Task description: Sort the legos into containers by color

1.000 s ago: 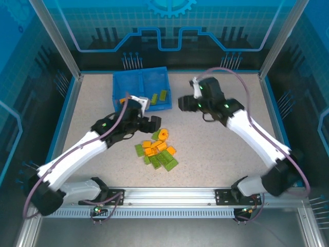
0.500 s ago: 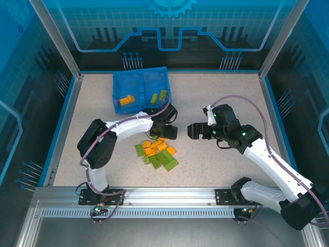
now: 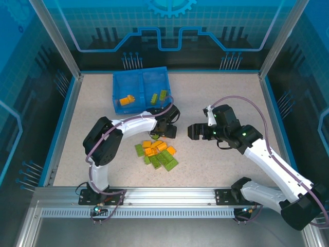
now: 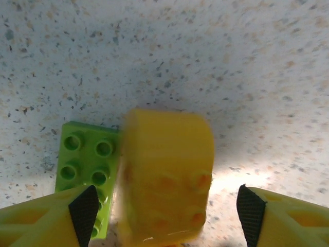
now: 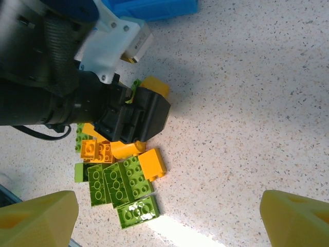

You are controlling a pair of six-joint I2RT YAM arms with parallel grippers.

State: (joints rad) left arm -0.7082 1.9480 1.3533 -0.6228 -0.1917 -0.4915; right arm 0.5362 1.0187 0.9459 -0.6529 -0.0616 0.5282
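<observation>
I am looking down on the table from above; both wrist cameras are facing the same legos, left nearest.

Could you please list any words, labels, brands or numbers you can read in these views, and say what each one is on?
None can be read.
The back panel bears a gear graphic and lines, without letters.
Studs on the green brick show no legible marking.
</observation>
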